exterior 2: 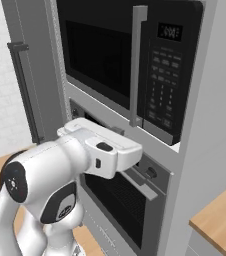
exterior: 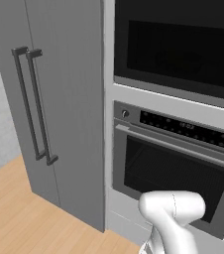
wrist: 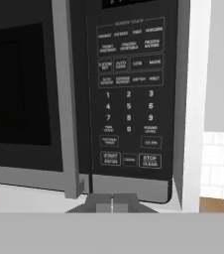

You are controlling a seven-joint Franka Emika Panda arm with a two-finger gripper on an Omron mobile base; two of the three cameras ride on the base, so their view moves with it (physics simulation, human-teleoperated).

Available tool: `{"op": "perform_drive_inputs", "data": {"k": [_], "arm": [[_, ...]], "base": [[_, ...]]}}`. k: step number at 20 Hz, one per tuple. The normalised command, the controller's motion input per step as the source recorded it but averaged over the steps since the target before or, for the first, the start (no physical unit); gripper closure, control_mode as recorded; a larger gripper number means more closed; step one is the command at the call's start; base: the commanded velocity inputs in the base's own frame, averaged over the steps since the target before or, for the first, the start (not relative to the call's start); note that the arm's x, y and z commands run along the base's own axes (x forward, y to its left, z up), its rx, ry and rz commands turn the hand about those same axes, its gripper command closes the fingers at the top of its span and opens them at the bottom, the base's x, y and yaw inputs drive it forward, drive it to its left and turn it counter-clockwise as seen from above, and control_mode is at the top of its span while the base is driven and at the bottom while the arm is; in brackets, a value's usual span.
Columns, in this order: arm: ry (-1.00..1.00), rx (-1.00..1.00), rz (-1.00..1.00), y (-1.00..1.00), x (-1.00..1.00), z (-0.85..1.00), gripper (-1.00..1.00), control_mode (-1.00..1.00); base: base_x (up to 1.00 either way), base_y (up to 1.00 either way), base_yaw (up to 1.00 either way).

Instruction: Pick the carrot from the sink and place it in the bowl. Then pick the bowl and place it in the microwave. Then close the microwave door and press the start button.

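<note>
Closed microwave with the gripper poised below its keypad panel.

From left to right in the hand view: the microwave door lies shut against the cabinet, its vertical handle beside the dark window; then the panel, whose START button sits in the bottom row, left of 2 others. The gripper's jaws are together, empty, just under the panel's lower edge. The button is judged rigid and small, needing a light, square fingertip press, no grasp.

black microwave with white-lettered keypad, grey fridge, light wood floor
</note>
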Motion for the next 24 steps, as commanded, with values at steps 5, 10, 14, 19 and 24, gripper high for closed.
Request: {"op": "perform_drive_inputs", "data": {"k": [5,10,14,19,24], "arm": [[-0.03,0.00,0.00,0.00,0.20,-0.06,1.00,-1.00],[0.00,0.01,0.00,-0.10,0.26,0.00,1.00,-1.00],[0.00,0.00,0.00,-0.11,0.36,0.00,1.00,-1.00],[0.00,0.00,0.00,-0.16,0.30,0.00,1.00,-1.00],[0.00,0.01,0.00,-0.24,0.18,0.00,1.00,-1.00]], "base": [[0.00,0.00,0.00],[0.00,0.00,0.00],[0.00,0.00,0.00],[0.00,0.00,0.00],[0.00,0.00,0.00]]}}
